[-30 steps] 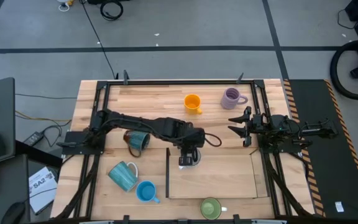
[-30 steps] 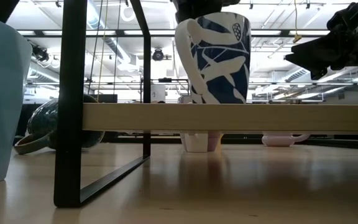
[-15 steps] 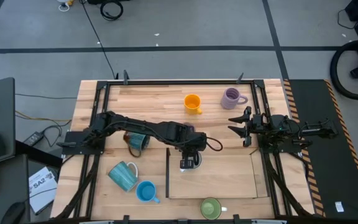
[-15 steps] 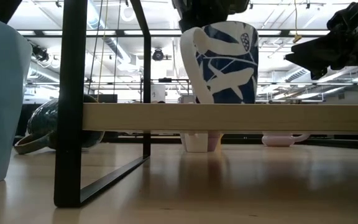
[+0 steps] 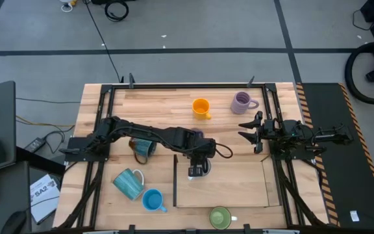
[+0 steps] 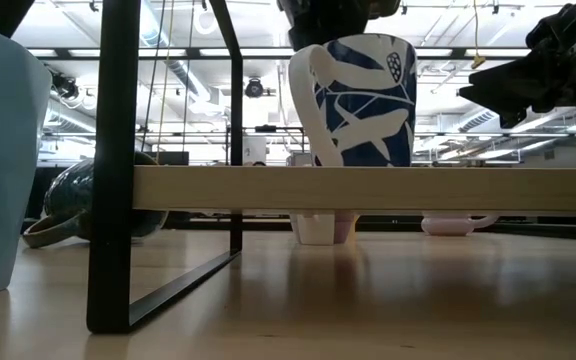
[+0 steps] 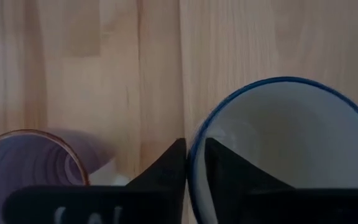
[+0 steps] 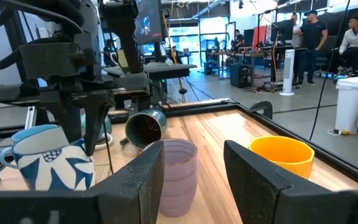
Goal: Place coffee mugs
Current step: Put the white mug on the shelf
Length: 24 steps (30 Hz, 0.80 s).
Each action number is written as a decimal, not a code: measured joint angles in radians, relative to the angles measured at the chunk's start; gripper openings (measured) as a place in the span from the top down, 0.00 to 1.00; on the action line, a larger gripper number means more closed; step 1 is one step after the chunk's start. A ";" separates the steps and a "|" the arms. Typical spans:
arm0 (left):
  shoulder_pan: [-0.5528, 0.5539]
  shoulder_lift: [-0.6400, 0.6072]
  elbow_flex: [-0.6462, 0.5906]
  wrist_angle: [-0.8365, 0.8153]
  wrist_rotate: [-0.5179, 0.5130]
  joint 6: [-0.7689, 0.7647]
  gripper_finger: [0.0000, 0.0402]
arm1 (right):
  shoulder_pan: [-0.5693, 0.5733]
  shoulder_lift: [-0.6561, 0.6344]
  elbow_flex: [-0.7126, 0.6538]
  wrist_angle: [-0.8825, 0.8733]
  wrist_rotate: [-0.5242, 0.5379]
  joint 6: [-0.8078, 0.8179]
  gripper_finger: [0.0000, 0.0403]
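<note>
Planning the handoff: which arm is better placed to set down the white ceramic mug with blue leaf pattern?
Left. The left gripper already pinches the white-and-blue ceramic mug's rim over the raised wooden shelf; the right gripper waits open, apart.

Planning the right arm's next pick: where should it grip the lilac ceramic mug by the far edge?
Probably its rim wall, from straight above, one finger inside: the lilac ceramic mug stands upright, mouth open, handle pointing at the table's right side. Pinch opposite the handle.
</note>
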 joint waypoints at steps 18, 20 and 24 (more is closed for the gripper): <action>-0.003 -0.027 -0.001 0.033 0.000 0.014 0.56 | 0.000 0.000 0.000 0.000 -0.001 0.000 0.57; -0.003 -0.038 -0.001 0.035 0.000 0.017 0.56 | 0.000 0.000 0.000 0.000 -0.001 0.000 0.57; -0.003 -0.083 0.001 0.036 0.000 0.031 0.56 | 0.000 0.000 0.000 0.000 -0.005 0.000 0.57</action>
